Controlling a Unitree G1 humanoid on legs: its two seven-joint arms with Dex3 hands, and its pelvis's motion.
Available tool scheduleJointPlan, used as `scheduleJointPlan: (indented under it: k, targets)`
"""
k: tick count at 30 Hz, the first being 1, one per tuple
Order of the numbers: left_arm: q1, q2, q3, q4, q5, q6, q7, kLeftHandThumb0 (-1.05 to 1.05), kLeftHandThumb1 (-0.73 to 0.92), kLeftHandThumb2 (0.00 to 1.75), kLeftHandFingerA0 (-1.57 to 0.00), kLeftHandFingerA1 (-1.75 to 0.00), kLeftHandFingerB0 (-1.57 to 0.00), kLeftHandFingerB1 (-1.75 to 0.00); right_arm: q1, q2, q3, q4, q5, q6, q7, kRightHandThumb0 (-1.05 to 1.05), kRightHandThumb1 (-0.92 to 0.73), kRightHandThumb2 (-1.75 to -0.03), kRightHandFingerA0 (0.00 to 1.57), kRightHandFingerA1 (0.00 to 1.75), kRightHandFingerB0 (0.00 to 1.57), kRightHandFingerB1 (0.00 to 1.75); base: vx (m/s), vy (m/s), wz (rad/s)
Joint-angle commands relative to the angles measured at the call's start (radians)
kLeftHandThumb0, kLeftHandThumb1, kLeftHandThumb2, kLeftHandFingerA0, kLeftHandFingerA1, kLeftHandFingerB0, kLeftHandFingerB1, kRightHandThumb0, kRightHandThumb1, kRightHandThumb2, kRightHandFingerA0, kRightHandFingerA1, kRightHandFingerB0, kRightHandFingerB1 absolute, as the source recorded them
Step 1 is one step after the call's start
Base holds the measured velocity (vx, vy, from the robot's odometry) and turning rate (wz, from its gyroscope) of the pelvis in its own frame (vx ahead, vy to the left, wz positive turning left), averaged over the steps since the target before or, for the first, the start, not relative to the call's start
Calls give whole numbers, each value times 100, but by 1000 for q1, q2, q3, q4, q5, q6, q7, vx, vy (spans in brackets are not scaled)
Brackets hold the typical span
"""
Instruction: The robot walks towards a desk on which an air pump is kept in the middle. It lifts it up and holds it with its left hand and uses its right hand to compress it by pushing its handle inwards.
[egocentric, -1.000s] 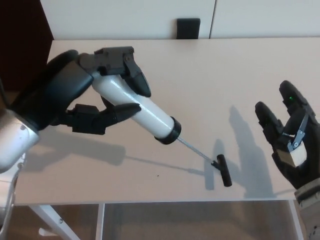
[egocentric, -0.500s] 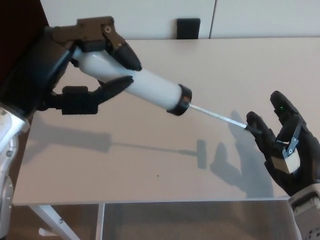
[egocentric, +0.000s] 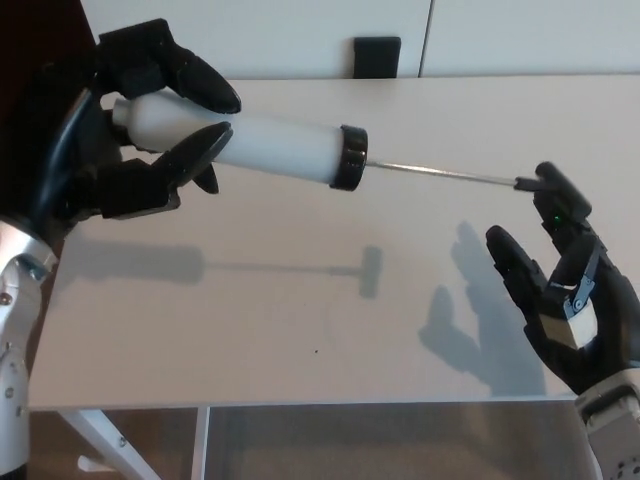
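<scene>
Left hand (egocentric: 140, 130) grips the air pump (egocentric: 265, 147) over the desk (egocentric: 300, 330); right hand (egocentric: 570, 300), fingers spread, empty beside its handle (egocentric: 528, 183).

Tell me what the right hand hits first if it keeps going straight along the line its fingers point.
Likely the black handle of the white air pump: the open black right hand points up the picture, one fingertip already at the handle. Depth is unclear from this one view.

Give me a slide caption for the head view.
Left robot hand holds pump above desk; open right robot hand by handle.
</scene>
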Motion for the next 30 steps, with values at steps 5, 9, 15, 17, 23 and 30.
scheduleJointPlan:
  k: [5, 9, 15, 17, 23, 30]
  targets:
    - [5, 17, -6, -14, -83, 100, 31, -10, 86, 69, -102, -148, -74, -112, 8, 2, -29, -85, 104, 84, 5, -90, -77, -113, 7, 29, 7, 18, 0, 0, 0]
    - [8, 29, -10, -14, -84, 101, 32, -14, 85, 71, -101, -149, -76, -112, 11, -9, -46, -102, 131, 99, 17, -91, -77, -113, 7, 28, 7, 16, 0, 0, 0]
    - [10, 64, -13, -11, -74, 92, 26, -10, 84, 74, -99, -150, -75, -112, -8, -41, -99, -118, 195, 132, 32, -91, -79, -116, 7, 27, 6, 13, 0, 0, 0]
    - [12, 68, -16, -14, -73, 94, 30, -11, 84, 73, -99, -151, -75, -114, -8, -45, -103, -121, 198, 131, 36, -95, -83, -117, 7, 22, 6, 10, 0, 0, 0]
    - [20, 91, -30, -19, -68, 89, 34, -10, 83, 74, -98, -154, -74, -116, -9, -59, -121, -145, 205, 139, 18, -91, -78, -115, 8, 30, 7, 14, 0, 0, 0]
    - [18, 105, -35, -14, -69, 77, 36, -9, 83, 74, -97, -153, -71, -116, -17, -70, -128, -147, 208, 146, 11, -91, -80, -116, 8, 31, 7, 15, 0, 0, 0]
